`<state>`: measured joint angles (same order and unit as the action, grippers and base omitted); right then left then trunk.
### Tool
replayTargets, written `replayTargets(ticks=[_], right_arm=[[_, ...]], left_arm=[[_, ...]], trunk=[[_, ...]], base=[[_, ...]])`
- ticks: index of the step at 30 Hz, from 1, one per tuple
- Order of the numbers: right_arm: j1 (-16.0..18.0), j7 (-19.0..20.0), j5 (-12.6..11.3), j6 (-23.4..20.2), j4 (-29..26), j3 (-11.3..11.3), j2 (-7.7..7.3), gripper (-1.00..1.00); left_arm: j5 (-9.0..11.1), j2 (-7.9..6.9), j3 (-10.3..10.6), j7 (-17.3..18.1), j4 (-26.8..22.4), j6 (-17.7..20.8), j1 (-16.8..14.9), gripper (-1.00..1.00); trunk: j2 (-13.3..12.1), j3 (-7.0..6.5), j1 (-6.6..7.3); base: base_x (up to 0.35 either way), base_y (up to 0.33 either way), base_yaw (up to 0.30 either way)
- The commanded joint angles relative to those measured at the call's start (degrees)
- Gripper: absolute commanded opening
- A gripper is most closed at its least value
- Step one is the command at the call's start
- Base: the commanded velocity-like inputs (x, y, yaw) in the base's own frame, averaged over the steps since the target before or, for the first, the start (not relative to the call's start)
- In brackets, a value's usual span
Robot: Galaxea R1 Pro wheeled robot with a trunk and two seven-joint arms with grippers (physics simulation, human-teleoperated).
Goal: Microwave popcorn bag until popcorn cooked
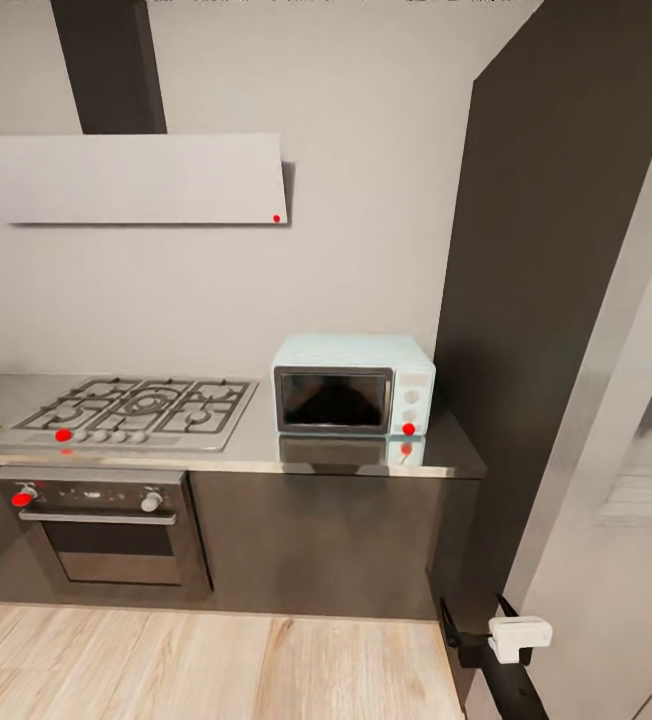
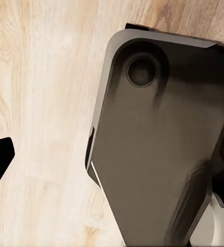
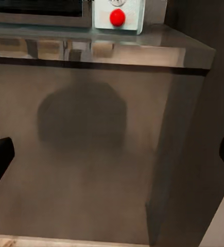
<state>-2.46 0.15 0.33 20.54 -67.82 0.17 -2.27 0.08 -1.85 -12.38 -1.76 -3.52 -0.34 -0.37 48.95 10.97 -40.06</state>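
Wood floor (image 1: 196, 660) nearest, microwave (image 1: 353, 385) door closed on grey countertop (image 1: 256, 452) beside hob (image 1: 131, 410); both fingers spread.

Head and right wrist views both toward microwave (image 1: 353, 386).

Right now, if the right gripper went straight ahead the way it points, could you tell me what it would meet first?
Most likely the dark glossy cabinet front under the countertop, below the microwave; depth is unclear.

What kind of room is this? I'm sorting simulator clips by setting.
A home kitchen, by the look of it: a gas hob set in a metal countertop, a built-in oven below it, and a pale microwave beside the hob.
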Motion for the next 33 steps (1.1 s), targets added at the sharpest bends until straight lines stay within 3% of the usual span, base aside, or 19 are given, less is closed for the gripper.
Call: replayTargets(ticks=[1, 22, 33], right_arm=[[0.0, 0.0, 0.0, 0.1, 0.0, 0.0, -0.02, 1.00], [0.0, 0.0, 0.0, 0.1, 0.0, 0.1, -0.02, 1.00], [0.0, -0.2, 0.0, 0.1, 0.0, 0.1, -0.02, 1.00]], left_arm=[[0.0, 0.01, -0.2, -0.1, 0.0, 0.0, 0.0, 1.00], [0.0, 0.01, -0.2, -0.1, 0.0, 0.0, 0.0, 1.00], [0.0, 0.01, -0.2, -0.1, 0.0, 0.0, -0.1, 1.00]], trunk=[[-0.4, -0.12, 0.22], [-8.8, -3.89, 4.83], [-12.4, -5.51, 6.81]], base=[[0.000, 0.000, 0.000], [0.008, 0.000, 0.000], [0.255, 0.000, 0.000]])
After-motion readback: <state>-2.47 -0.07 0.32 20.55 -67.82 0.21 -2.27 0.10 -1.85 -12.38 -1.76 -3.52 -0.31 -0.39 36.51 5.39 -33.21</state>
